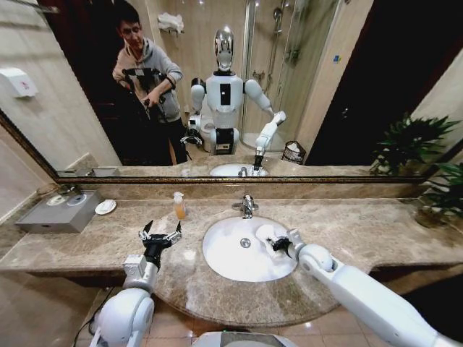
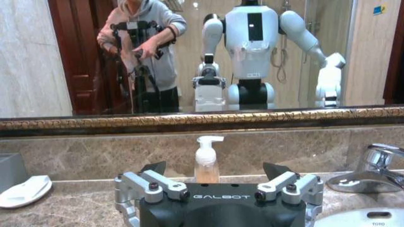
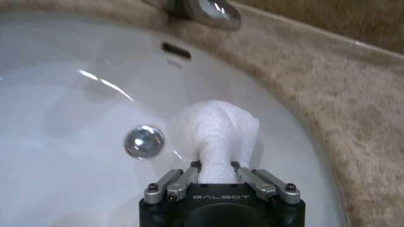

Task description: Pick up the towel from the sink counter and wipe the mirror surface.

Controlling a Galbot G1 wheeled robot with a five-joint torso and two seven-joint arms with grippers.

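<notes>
Towel (image 3: 218,135) upright (bunched) in right pincer (image 3: 219,171)

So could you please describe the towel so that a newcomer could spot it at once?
Find the oval white basin in the marble sink counter, below the chrome faucet. Inside it, right of the drain, the right gripper is shut on the towel, a small white cloth. Its fluffy pile distinguishes it from the glossy porcelain.

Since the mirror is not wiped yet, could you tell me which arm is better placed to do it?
Right, probably. The right gripper is shut on the towel over the basin; the left gripper hangs open and empty.
</notes>
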